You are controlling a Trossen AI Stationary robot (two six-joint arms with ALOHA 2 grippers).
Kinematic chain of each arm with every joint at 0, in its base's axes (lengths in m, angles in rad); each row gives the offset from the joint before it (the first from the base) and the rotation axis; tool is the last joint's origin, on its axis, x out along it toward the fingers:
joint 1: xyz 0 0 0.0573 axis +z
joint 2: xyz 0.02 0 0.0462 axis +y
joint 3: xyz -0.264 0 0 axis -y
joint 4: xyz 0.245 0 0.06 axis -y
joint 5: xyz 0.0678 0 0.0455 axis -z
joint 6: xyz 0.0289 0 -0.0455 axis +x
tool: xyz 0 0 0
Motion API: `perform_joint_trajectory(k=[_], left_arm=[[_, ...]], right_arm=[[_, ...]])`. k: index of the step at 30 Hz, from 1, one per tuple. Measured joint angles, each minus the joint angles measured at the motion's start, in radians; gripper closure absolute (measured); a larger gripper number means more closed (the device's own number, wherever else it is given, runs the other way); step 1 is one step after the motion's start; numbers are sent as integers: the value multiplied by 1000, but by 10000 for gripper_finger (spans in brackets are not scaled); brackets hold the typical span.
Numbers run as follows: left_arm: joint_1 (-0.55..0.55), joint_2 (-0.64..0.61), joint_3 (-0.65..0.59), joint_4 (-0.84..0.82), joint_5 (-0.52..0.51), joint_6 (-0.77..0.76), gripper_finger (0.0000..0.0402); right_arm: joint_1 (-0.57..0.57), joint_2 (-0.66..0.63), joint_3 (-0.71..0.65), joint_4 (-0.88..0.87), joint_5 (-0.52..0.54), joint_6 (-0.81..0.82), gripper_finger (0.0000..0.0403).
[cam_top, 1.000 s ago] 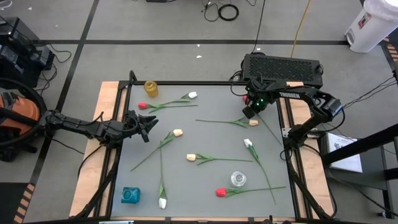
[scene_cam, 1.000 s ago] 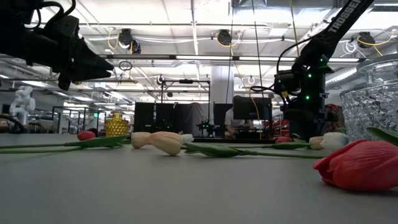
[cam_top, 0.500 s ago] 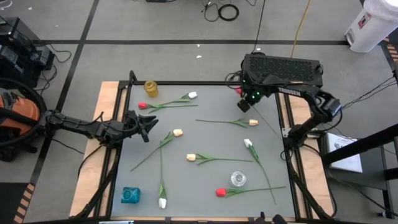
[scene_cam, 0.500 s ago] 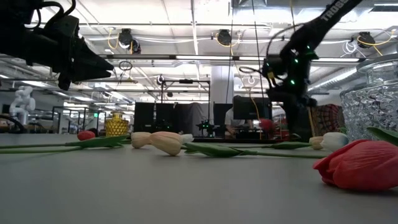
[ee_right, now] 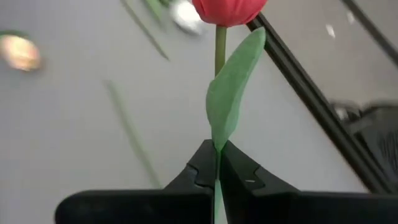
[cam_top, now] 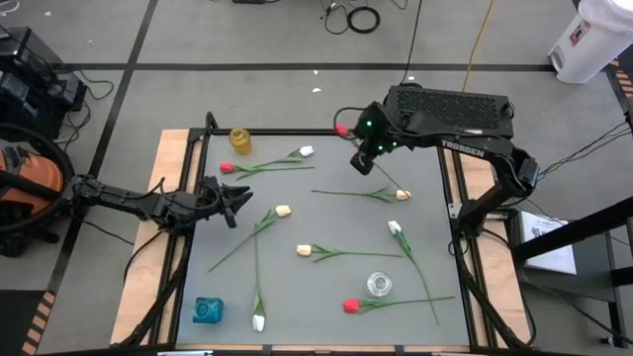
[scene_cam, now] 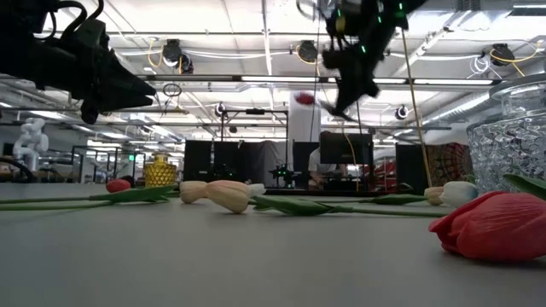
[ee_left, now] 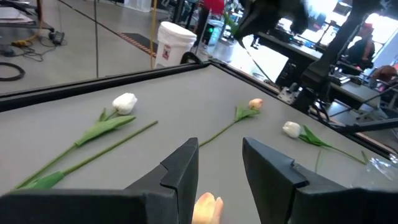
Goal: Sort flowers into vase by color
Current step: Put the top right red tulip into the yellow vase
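Overhead, the right gripper (cam_top: 362, 158) has its jaws pinched on a red-headed, thin-stemmed artificial tulip (ee_right: 219, 74). Eight more tulips lie on the smooth grey bench (cam_top: 326, 213); the left gripper (cam_top: 240, 201) hovers with jaws partly open

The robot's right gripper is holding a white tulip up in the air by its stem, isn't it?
Not quite: the tulip is red, not white. The right wrist view shows the right gripper shut on the green stem of a red tulip. The low view shows that tulip up in the air, above the table.

The right gripper (cam_top: 362, 158), raised near the worktop's far edge, is clamped tight; the left gripper (cam_top: 240, 201) hovers parted at the left edge.
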Motion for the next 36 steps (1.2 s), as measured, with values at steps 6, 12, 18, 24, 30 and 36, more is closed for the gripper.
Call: perform_joint_trajectory(k=[6,12,18,24,30,36], left_arm=[[0,0,0,0,7,-20,269],[0,0,0,0,7,-21,269],[0,0,0,15,7,-14,269],[0,0,1,55,7,23,269],[-1,0,1,91,11,59,269],[-1,0,1,86,12,58,269]], right_arm=[[152,-13,79,113,0,-11,402],[297,-54,82,339,8,-12,402],[415,-64,82,523,9,-81,402],[483,-64,81,584,37,-158,402],[520,-99,-10,651,164,-237,402],[520,-269,-183,673,163,-247,402]])
